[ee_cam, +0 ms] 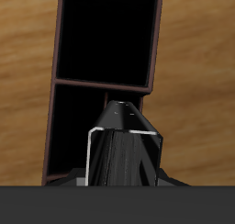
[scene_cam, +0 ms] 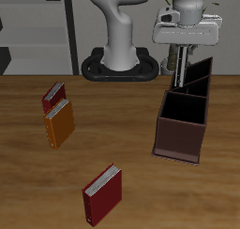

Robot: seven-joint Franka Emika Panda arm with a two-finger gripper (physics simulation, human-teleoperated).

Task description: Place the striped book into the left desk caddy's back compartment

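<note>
My gripper is shut on the striped book, which hangs upright and edge-down from the fingers. It is above the far end of the left desk caddy, a dark reddish-brown box, over the back compartment with the taller slanted walls. The book's lower edge is about level with those walls. In the wrist view the striped book shows with its pale edge over one dark section of the caddy. I cannot tell whether the book touches the caddy.
Two dark red books lie on the table, one farther back and one near the front edge. An orange book lies beside the farther red one. The robot's base stands behind.
</note>
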